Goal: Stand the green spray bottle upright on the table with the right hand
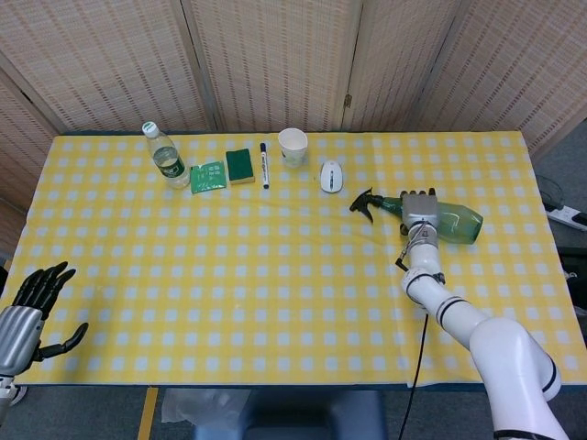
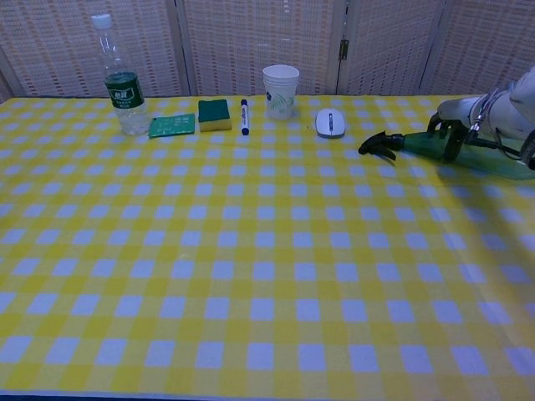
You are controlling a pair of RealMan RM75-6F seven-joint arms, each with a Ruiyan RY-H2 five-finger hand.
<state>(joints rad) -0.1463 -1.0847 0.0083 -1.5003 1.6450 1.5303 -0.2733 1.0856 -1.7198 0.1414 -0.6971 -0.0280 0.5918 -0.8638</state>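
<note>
left hand (image 1: 26,312): mine, at the near left corner just off the table edge, palm down, dark fingers spread apart, holding nothing; head view only.
table (image 1: 275,293): yellow and white check cloth, big bare stretch across the near and middle part.
right arm: white, comes in from the near right corner, reaches forward to the bottle.
right hand (image 1: 420,209): mine, laid over the bottle where neck meets body; in the chest view (image 2: 452,125) the dark fingers curl down over the bottle's top. Touching it for sure; whether it is truly clamped I cannot tell.
green spray bottle (image 1: 449,223): on its side on the table, right half, mid depth. Black trigger head points toward the table's middle, fat end points to the right edge. Not upright yet. Chest view (image 2: 418,142) shows the neck lying flat on the cloth.
mouse (image 1: 331,176): white, just beyond the trigger head, apart from it.
paper cup (image 1: 293,146): upright, far side, near the mouse.
marker (image 1: 263,164): lying flat, beside the cup.
sponge (image 1: 240,166): green on yellow, just beside the marker.
green packet (image 1: 208,176): flat, touching or nearly touching the sponge.
water bottle (image 1: 164,156): clear, green label, white cap, upright at the far left of the row.
screens: woven panels behind the table.
</note>
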